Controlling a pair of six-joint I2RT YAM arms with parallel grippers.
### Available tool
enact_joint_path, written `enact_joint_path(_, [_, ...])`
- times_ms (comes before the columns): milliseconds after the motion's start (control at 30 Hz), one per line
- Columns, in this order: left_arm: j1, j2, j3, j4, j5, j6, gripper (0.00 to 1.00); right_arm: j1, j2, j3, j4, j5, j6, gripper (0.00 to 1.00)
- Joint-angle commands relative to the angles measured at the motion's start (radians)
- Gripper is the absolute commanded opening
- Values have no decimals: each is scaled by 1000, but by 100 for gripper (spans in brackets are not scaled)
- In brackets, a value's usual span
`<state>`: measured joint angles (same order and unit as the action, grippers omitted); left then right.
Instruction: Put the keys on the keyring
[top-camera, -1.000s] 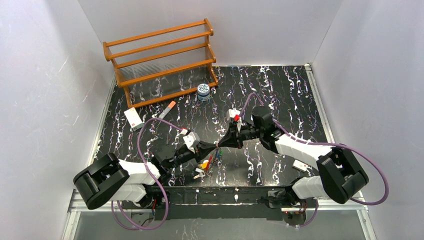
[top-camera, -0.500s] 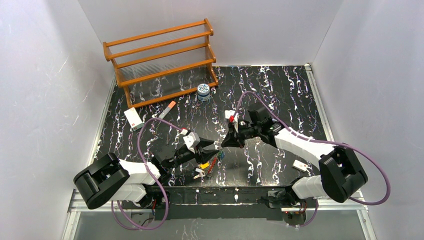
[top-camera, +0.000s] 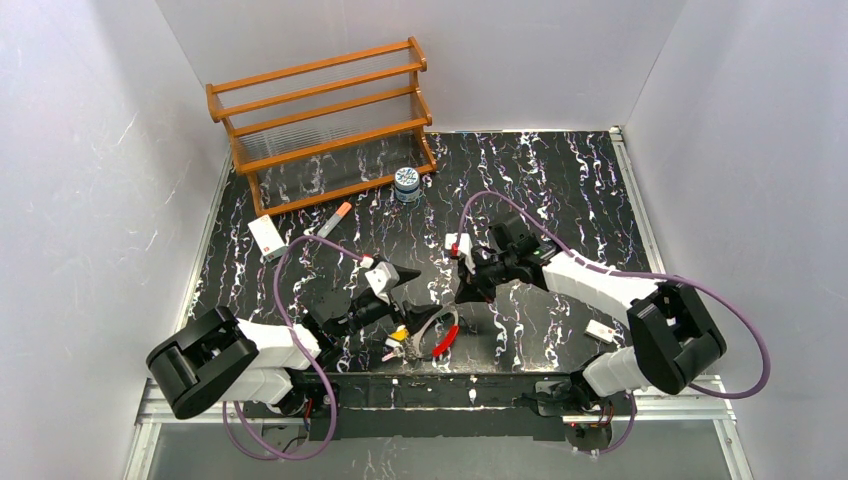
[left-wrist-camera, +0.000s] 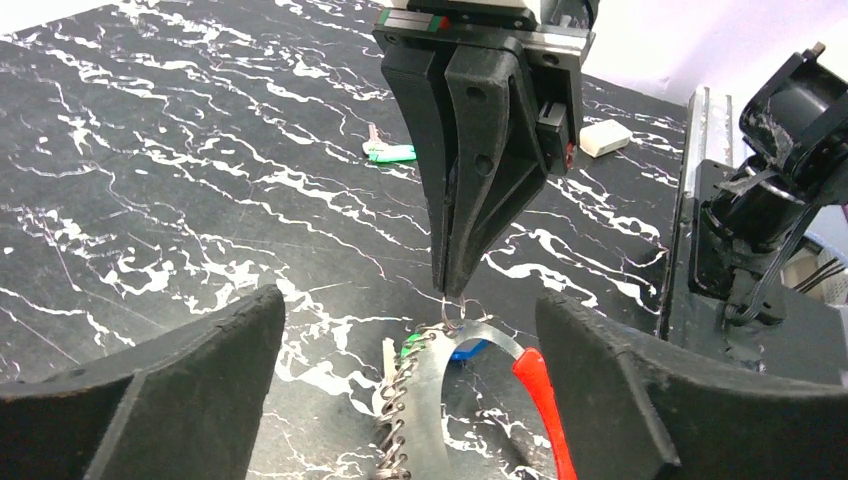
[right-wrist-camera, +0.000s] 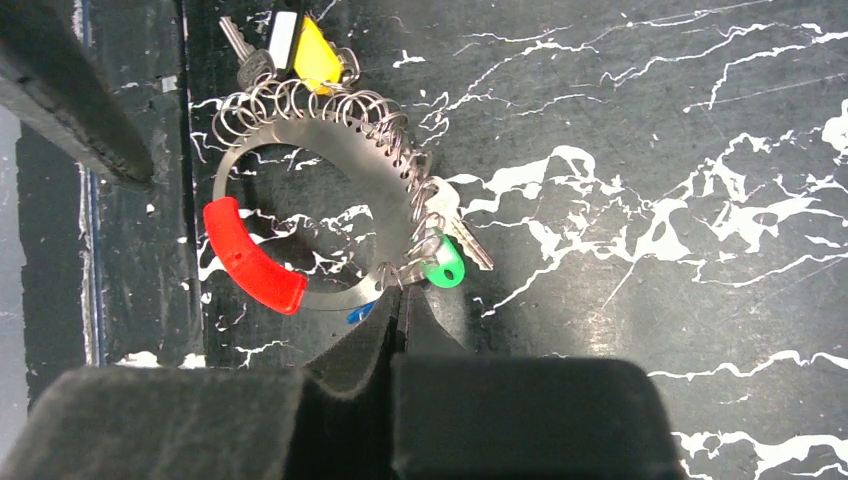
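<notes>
Silver-and-red keyring, one, bearing several keys; right pincer closed narrow beside it, left pincer wide.

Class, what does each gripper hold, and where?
Left gripper: nothing. Right gripper: seemingly the large silver-red keyring, by its band near the green-headed key.

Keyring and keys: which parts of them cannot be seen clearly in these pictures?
Blue key: right wrist view, mostly hidden behind the right gripper.
Keyring: left wrist view, lower part cut off by the bottom edge.
Yellow key: top view, too small for detail.
</notes>
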<state>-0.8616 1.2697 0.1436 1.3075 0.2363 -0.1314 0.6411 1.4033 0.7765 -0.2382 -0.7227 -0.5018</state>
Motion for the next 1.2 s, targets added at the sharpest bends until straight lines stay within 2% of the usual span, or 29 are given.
enact_joint_path(0, [-4, -31, 3, -4, -55, -8, 98, -1, -3, 29, 23, 49, 18, 5])
enact_joint_path(167, [-4, -44, -17, -17, -112, -45, 98, -2, -106, -62, 181, 145, 107, 59])
enact_joint_path(300, [-4, -70, -30, -65, -214, -165, 98, -3, -215, -164, 345, 250, 217, 95])
enact_joint_path(333, [-4, -80, -28, -93, -261, -204, 98, -3, -235, -182, 377, 280, 254, 98])
enact_joint_path(500, [-4, -148, 18, -372, -418, -385, 98, -6, -275, -201, 441, 516, 528, 99])
enact_joint_path(600, [-4, -183, 46, -492, -399, -390, 99, -6, -257, -180, 397, 611, 654, 99])
enact_joint_path(700, [-4, -207, 50, -523, -346, -382, 97, -11, -213, -139, 310, 647, 757, 99])
enact_joint_path(833, [-4, -207, 51, -526, -259, -366, 90, -24, -140, -97, 241, 585, 828, 99])
enact_joint_path(933, [-4, -167, 73, -527, -176, -384, 84, -38, -98, -89, 210, 479, 872, 97])
enact_joint_path(1033, [-6, -76, 121, -530, -66, -421, 78, -47, -65, -94, 209, 389, 908, 95])
enact_joint_path(1167, [-23, 66, 194, -568, 52, -445, 65, -61, -41, -107, 210, 317, 937, 89])
